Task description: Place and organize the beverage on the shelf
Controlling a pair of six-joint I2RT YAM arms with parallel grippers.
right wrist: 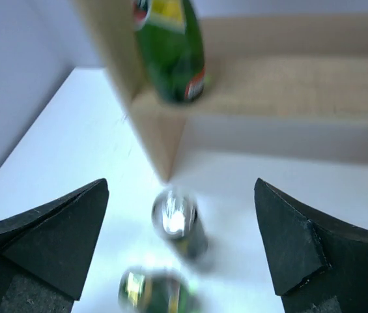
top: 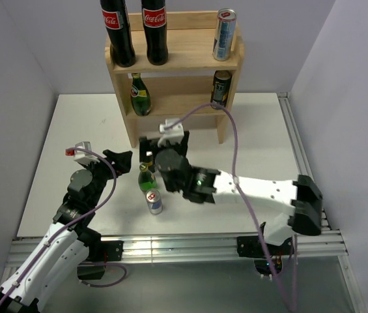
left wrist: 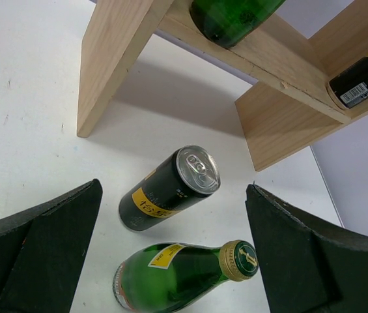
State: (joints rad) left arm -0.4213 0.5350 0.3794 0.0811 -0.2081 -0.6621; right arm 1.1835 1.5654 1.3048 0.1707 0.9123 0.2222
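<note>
The light wooden shelf (top: 174,62) stands at the back. Its top tier holds two cola bottles (top: 135,32) and a slim can (top: 224,34). Its lower tier holds a green bottle (top: 140,95) and a black can (top: 221,88). On the table in front stand a green bottle (top: 146,177), a silver can (top: 154,202) and a black can with a yellow label (left wrist: 169,189). My left gripper (top: 122,163) is open and empty, left of the green bottle (left wrist: 184,277). My right gripper (top: 147,147) is open and empty, above the black can (right wrist: 178,223).
The white table (top: 73,130) ends at a metal rail (top: 190,244) in front. Grey walls close in on the left, right and back. The right arm's purple cable (top: 234,150) loops in front of the shelf's right leg.
</note>
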